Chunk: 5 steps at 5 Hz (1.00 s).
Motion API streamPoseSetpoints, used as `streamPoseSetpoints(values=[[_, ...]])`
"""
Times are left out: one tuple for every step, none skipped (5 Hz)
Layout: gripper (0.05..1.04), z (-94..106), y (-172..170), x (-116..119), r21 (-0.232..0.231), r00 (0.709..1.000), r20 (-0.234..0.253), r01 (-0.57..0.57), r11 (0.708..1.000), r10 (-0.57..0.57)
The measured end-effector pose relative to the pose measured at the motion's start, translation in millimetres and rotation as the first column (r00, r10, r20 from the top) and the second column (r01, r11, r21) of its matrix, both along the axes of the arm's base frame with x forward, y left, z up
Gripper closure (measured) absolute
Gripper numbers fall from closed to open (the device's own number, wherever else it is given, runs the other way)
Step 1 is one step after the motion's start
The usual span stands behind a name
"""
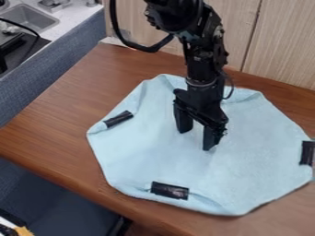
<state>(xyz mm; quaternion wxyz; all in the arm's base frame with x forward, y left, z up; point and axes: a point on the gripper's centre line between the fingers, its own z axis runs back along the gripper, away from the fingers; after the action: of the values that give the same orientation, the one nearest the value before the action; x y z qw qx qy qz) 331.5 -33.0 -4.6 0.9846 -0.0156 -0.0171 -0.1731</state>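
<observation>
Camera view: on the wooden table [61, 115] lies a light-blue cloth [141, 154], spread beneath the black gripper [197, 140], whose fingers stand parted, gripping nothing; pressing too low could rumple it, and dragging could peel the black tape [170, 190] (just small strips).

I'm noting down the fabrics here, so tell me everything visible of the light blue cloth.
The light blue cloth looks soft and lies spread on the brown table, many-sided, with some folded edges and slight wrinkles. Three black strips, like tape, sit at its edges. The open gripper hangs over its middle; whether they touch is unclear.
</observation>
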Motion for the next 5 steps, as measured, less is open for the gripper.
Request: streamPoseSetpoints(values=[[0.083,-1.4,23,3,0.01,0.997,-0.004,-0.075,0.997,0.075],[0.086,-1.2,52,6,0.013,0.987,-0.009,-0.161,0.987,0.161],[0.085,-1.1,79,7,0.017,0.971,-0.015,-0.237,0.971,0.238],[0.085,0.1,103,6,0.025,0.953,-0.016,-0.303,0.953,0.303],[0.085,2.0,123,4,0.031,0.935,-0.013,-0.353,0.935,0.354]])
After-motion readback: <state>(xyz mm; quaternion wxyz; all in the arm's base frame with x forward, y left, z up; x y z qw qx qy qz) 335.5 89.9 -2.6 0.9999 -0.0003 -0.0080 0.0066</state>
